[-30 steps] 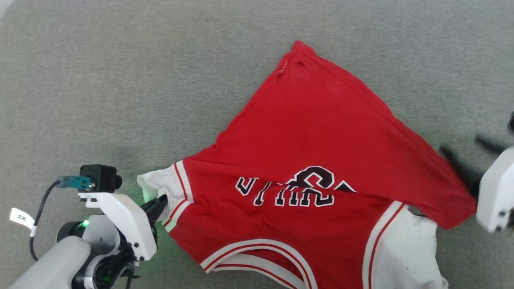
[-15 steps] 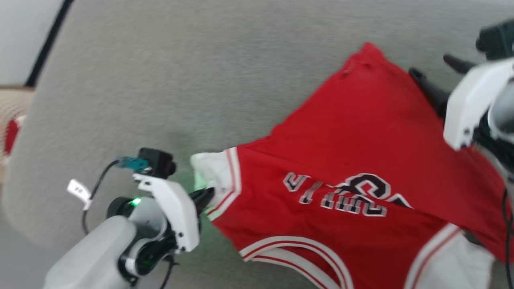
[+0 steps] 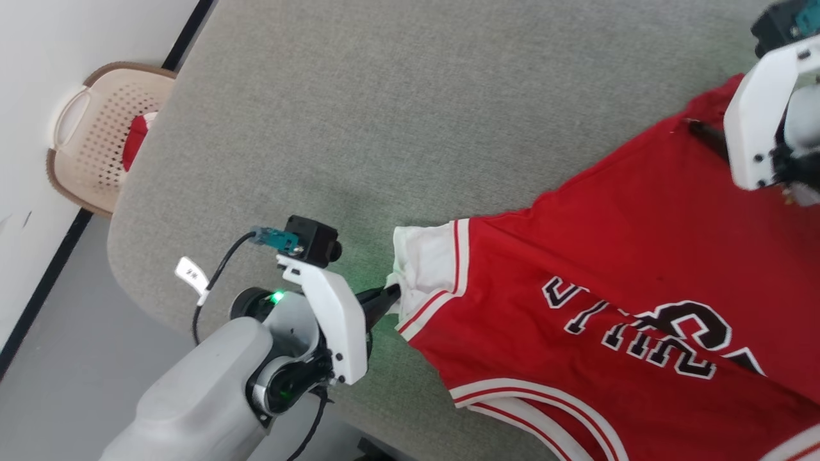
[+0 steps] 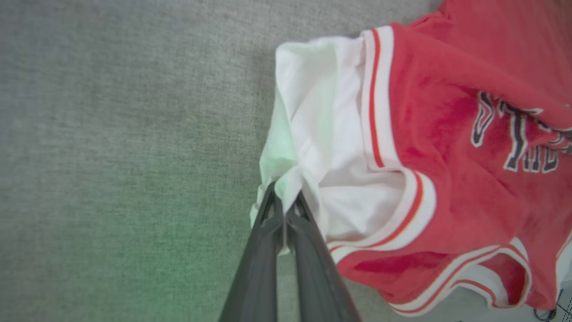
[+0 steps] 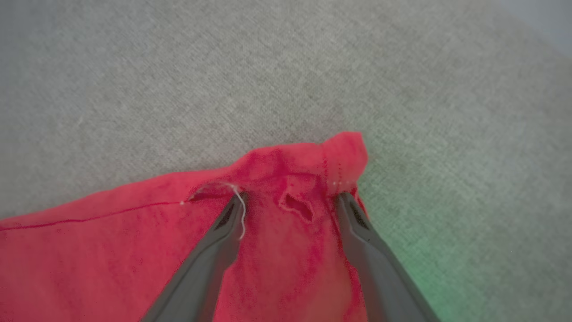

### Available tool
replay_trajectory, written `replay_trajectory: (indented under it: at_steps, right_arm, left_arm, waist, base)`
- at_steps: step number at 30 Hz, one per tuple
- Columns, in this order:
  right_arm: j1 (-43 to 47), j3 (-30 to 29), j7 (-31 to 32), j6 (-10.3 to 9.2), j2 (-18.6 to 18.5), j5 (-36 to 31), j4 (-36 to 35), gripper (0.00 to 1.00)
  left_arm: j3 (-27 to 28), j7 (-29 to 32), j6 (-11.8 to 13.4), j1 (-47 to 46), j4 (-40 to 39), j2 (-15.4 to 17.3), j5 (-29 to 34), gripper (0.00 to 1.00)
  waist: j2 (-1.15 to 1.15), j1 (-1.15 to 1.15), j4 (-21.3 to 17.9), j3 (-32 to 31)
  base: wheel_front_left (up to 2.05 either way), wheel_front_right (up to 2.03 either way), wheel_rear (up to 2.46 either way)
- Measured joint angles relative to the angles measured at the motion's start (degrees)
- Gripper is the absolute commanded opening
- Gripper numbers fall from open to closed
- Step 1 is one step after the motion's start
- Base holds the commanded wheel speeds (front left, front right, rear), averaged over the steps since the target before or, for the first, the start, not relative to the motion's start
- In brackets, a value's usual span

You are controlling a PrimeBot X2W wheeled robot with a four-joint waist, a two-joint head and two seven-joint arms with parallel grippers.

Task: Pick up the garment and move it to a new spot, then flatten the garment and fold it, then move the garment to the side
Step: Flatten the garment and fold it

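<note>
The garment (image 3: 640,256), red with white sleeves and black lettering, lies spread on the grey cloth-covered table (image 3: 384,115). My left gripper (image 3: 387,299) is shut on the edge of its white sleeve (image 3: 426,266); in the left wrist view the closed fingertips (image 4: 273,210) pinch a fold of that sleeve (image 4: 321,134). My right gripper (image 3: 708,134) hovers at the garment's far red corner. Seen from the right wrist, that gripper (image 5: 290,203) stands open, its fingers (image 5: 230,214) straddling the hemmed corner (image 5: 339,156) beside a small hole, with nothing clamped.
A beige laundry basket (image 3: 90,160) holding something red stands on the floor past the table's rounded left corner, by the white wall. The table's near edge (image 3: 166,307) runs just behind my left arm. Bare grey table surface stretches beyond and left of the garment.
The camera has swung left, bringing the basket and table edge into view. My right gripper moved from the garment's right edge to its far corner. The left gripper keeps its hold on the sleeve.
</note>
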Motion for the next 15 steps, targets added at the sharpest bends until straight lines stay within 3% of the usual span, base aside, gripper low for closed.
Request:
replay_trajectory:
  at_steps: [8,9,10,15]
  right_arm:
    - [-6.66,9.17,6.21,0.14,-1.40,2.23,7.16,1.00]
    - [-7.20,9.56,6.28,0.18,-1.43,2.23,7.90,0.20]
    - [-7.57,9.92,6.26,0.18,-1.36,2.40,8.59,0.00]
    - [-9.20,10.50,2.50,0.18,-1.36,2.77,11.37,0.00]
  left_arm:
    - [-0.16,-0.80,-1.76,-1.58,3.46,-1.86,-0.01,0.00]
    - [-0.15,-0.80,-1.87,-1.66,3.89,-2.01,-0.02,0.00]
    - [-0.15,-0.82,-2.16,-1.74,4.25,-2.12,-0.02,0.00]
    - [0.45,-0.54,-2.27,-3.24,5.66,-1.16,-0.14,0.00]
  waist:
    - [0.00,0.00,1.42,1.68]
    - [0.00,0.00,1.38,1.67]
    - [0.00,0.00,1.28,1.63]
    - [0.00,0.00,-0.01,0.91]
  base:
    - [0.00,0.00,0.00]
    - [0.00,0.00,0.00]
    - [0.00,0.00,0.00]
    - [0.00,0.00,0.00]
